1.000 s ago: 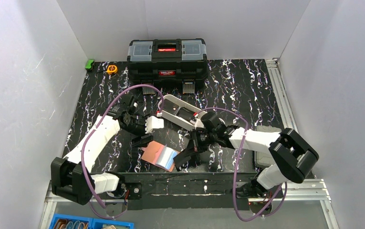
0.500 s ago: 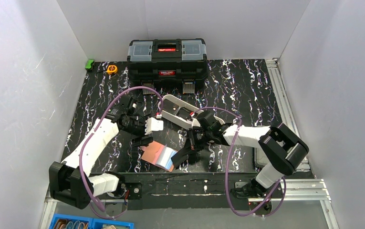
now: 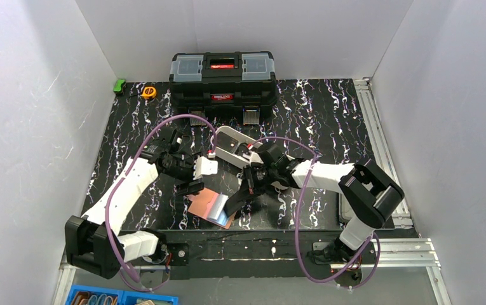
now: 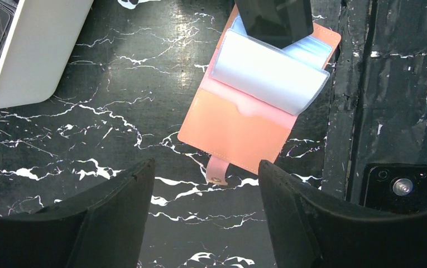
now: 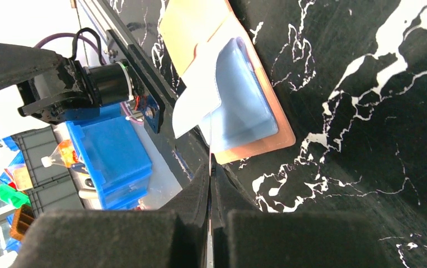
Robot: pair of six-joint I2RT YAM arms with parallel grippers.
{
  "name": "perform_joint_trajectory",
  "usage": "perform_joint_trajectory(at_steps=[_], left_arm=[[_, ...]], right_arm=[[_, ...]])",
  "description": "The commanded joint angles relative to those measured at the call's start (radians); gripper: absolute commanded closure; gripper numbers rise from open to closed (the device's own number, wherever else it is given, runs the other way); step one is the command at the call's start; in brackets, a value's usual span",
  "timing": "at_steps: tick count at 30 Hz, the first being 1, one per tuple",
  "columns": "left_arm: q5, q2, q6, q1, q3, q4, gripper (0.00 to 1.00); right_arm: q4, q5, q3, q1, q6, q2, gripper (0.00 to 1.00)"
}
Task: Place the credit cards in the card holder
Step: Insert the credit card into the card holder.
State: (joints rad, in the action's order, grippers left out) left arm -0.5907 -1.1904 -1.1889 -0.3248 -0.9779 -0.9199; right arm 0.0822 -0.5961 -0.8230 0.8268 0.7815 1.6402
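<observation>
The tan-pink card holder (image 3: 207,204) lies open on the black marbled table near the front edge, its pale blue plastic sleeves (image 4: 267,72) fanned upward. My right gripper (image 3: 231,206) is shut on a thin credit card (image 5: 210,142), seen edge-on between the pads. The card's far edge sits at the sleeves (image 5: 239,106), over the right half of the card holder (image 5: 191,28). My left gripper (image 4: 204,165) hovers open just left of the card holder (image 4: 239,125), with its snap tab (image 4: 216,170) between the fingers and nothing held.
A long white tray (image 3: 230,145) lies behind the wallet, between the two arms. A black toolbox (image 3: 222,76) stands at the back, with a yellow tape measure (image 3: 149,92) and a green item (image 3: 120,84) to its left. A black rail (image 3: 259,244) borders the front edge.
My right gripper has slid left with the card, from beside the card holder's right edge to over its sleeves. The left arm has barely moved.
</observation>
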Motion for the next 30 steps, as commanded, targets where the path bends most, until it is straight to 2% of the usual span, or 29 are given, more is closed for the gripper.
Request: perform_joint_trajectory(at_steps=[1,10,21,30], left_arm=[[-0.063,0.030,-0.028,-0.006,-0.021,-0.043,0.33],[-0.058,0.027,-0.056,-0.005,0.020,-0.043,0.34],[-0.073,-0.017,-0.066,-0.006,0.066,0.013,0.35],[-0.105,-0.054,-0.122,-0.011,0.045,-0.050,0.39]], right_arm=[[0.021,-0.028,-0.075,0.004,-0.017,0.021,0.99],[0.012,-0.041,-0.199,0.011,-0.006,0.122,0.99],[-0.046,0.001,-0.264,0.014,-0.025,0.195,0.99],[-0.077,0.029,-0.362,0.032,-0.032,0.237,0.99]])
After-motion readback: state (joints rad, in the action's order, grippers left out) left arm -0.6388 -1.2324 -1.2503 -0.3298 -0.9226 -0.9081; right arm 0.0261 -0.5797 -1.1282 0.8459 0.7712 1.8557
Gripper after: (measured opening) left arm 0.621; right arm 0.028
